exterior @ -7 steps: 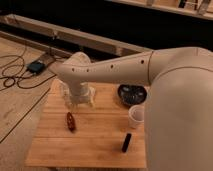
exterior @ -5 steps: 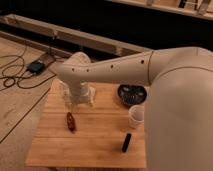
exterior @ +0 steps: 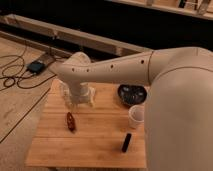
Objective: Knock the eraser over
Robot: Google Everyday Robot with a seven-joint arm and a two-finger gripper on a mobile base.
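The eraser is a small black slab on the wooden table, near its front right edge, just below the white cup. It appears to lie flat or slightly on edge. My gripper hangs from the white arm over the back left part of the table, well left of the eraser and apart from it.
A reddish-brown oval object lies on the table's left side, below the gripper. A dark bowl sits at the back right. My large white arm covers the table's right edge. Cables and a small device lie on the floor at left.
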